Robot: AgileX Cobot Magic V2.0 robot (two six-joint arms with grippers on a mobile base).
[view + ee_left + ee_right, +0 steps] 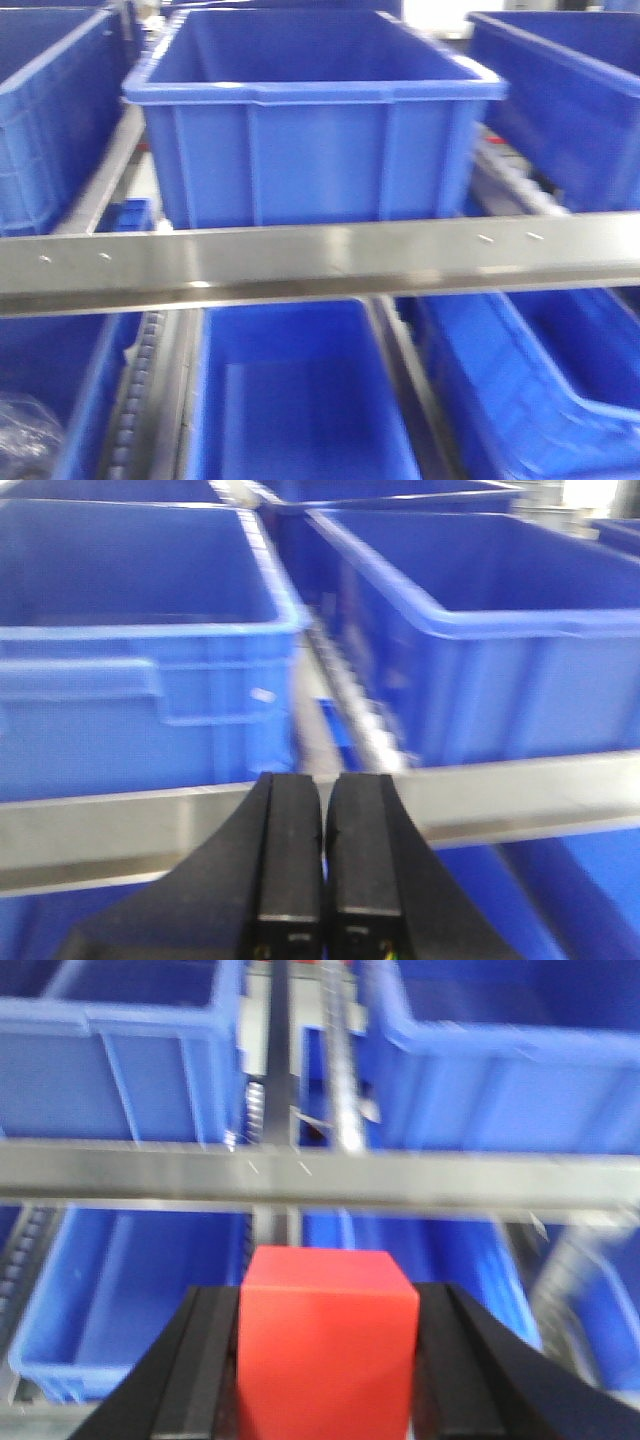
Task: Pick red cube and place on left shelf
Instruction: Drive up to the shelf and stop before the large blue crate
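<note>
Spanning the front view from 9 to 3 o'clock, a steel rail of the left shelf (pixel 320 262) is seen, with a large blue crate (pixel 315 120) seated at 12 o'clock behind it. The left gripper (pixel 323 810) is shown at 6 o'clock of its wrist view, jaws pressed together on nothing. The red cube (pixel 326 1310) is clamped between the black fingers (pixel 205 1370) of the right gripper (pixel 327 1360) at 6 o'clock of the right wrist view, in front of the shelf rail and not yet set on the shelf.

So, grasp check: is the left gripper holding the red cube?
No, the left gripper is shut empty; the right gripper clamps the red cube.
</note>
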